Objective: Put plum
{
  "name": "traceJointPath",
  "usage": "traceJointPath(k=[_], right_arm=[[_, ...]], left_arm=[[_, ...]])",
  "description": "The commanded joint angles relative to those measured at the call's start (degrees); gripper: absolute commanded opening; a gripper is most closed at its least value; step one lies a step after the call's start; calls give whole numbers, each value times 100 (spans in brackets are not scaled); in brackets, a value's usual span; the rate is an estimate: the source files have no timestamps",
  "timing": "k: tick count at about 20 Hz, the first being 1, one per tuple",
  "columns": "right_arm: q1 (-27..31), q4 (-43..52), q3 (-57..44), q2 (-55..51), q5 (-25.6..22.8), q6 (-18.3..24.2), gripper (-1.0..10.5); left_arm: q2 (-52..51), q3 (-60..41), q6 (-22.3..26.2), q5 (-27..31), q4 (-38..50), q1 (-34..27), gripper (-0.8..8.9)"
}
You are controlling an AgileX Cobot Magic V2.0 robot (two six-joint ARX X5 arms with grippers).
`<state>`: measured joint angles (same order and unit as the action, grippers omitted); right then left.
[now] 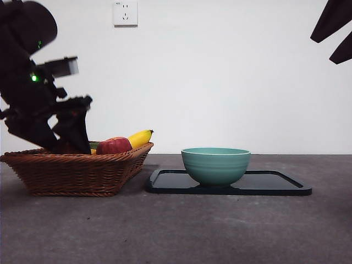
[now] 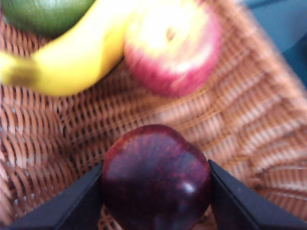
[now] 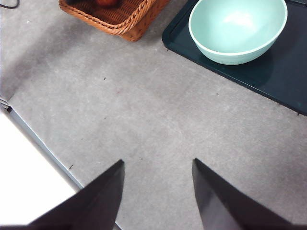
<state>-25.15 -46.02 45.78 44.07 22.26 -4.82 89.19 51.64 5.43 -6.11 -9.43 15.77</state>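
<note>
The plum (image 2: 156,179) is dark maroon and glossy, and it sits low over the wicker basket's (image 2: 240,120) floor. My left gripper (image 2: 156,165) is shut on it, one black jaw pressed against each side. In the front view that gripper (image 1: 71,140) reaches down into the basket (image 1: 77,173) at the left, and the plum is hidden behind it. My right gripper (image 3: 158,163) is open over bare table and holds nothing. It shows only as a black tip (image 1: 335,30) at the top right of the front view.
A red apple (image 2: 172,48) (image 1: 114,146), a banana (image 2: 72,62) (image 1: 140,137) and a green fruit (image 2: 45,14) share the basket. To its right a teal bowl (image 1: 215,165) (image 3: 237,28) stands on a black tray (image 1: 275,184) (image 3: 288,81).
</note>
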Motion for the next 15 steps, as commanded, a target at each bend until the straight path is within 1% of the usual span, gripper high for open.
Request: traceJointPath(k=[1,5,6,8,9,12,15], right_arm=[[-39,15,39,28,-17,-55,225],[-39,9,39,28,-17,-55,225],[-39,9,39,28,-17,-55,225],[-39,11,39,28,-17,-55,225],[-39,11,39,28,-17,-55,225],[-39,11,39,28,-17,-52,225],[-39,15,39,28,-20,-52,225]], left_arm=[[275,39,164,20,175,-2,216],[382,39,251,22,162,0,224],[382,39,249,22,155,0,250],[382,39,245,22,109,0,371],[376,39,245,22,87,0,399],[245,48,225,20,37,7,408],[-66,85,96,20,2,7,407]])
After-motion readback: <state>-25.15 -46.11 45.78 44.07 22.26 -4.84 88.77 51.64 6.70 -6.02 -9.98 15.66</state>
